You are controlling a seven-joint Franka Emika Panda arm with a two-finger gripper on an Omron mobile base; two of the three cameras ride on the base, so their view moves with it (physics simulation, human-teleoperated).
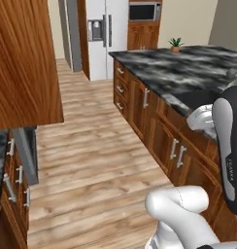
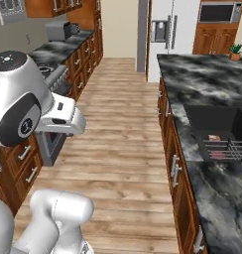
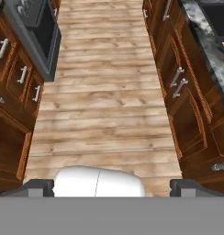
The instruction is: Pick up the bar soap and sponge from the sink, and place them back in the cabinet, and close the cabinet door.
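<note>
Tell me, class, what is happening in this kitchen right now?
A white robot arm stands in the aisle between two runs of wooden cabinets. Its gripper is open and holds nothing, pointing down at the wooden floor. The black sink sits in the dark marble counter to the robot's right, with a wire rack and small pinkish items inside, too small to identify. A reddish-brown cabinet door hangs open at the left. Nothing has been picked up yet.
</note>
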